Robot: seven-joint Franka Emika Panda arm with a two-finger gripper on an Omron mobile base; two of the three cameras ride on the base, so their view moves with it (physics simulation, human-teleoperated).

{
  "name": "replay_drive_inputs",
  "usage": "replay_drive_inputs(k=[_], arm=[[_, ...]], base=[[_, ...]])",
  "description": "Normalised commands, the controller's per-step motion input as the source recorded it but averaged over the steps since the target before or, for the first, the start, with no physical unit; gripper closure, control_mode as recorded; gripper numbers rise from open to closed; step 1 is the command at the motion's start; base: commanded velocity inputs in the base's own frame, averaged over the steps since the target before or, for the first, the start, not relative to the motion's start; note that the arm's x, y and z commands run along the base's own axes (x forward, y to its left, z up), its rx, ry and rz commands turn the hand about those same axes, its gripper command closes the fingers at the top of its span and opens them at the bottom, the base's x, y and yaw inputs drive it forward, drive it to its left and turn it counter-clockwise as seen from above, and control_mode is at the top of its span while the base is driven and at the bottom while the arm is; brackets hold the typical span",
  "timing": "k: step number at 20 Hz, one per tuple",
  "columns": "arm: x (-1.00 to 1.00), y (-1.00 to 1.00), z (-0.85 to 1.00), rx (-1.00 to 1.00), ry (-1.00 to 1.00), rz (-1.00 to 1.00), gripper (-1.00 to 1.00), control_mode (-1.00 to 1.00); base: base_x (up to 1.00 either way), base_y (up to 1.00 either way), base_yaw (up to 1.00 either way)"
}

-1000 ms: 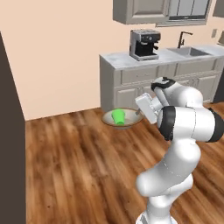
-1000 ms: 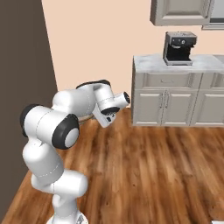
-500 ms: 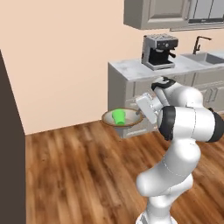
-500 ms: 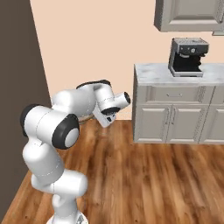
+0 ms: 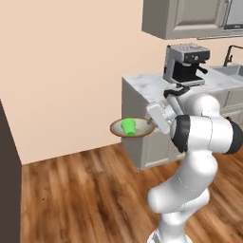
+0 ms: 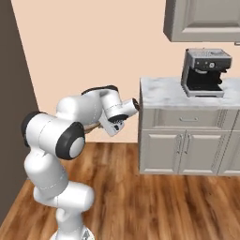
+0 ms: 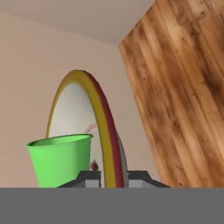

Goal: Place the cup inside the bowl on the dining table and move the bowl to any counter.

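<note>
The bowl, wide with a brown rim, hangs level in the air in front of the arm. My gripper is shut on its right rim. The green cup lies on its side inside it. In the hand view the bowl's rim runs up between my fingertips, and the cup sits just left of them. In the right base view the arm hides most of the bowl, and only a brown edge shows. The counter with its marble top stands just behind the bowl. The dining table is out of view.
A coffee machine stands on the counter, with the sink and black faucet to its right. Wall cabinets hang above. A dark tall panel stands at the left. Wooden floor lies below.
The whole picture has shifted as the base drove, and the counter and coffee machine now look larger and nearer. The bowl with the cup stays held in the same place before the arm.
</note>
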Motion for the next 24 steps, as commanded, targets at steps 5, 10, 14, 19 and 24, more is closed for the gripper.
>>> replay_drive_inputs(k=[5,10,14,19,24], arm=[[0.0,0.0,0.0,0.0,0.0,0.0,1.0,1.0],[0.0,0.0,0.0,0.0,0.0,0.0,1.0,1.0],[0.0,0.0,0.0,0.0,0.0,0.0,1.0,1.0],[0.0,0.0,0.0,0.0,0.0,0.0,1.0,1.0],[0.0,0.0,0.0,0.0,0.0,0.0,1.0,1.0]], base=[[0.8,-0.53,0.0],[0.24,-0.4,-0.01],[0.19,-0.42,-0.03],[0.52,-0.54,0.0],[0.43,-0.58,0.0]])
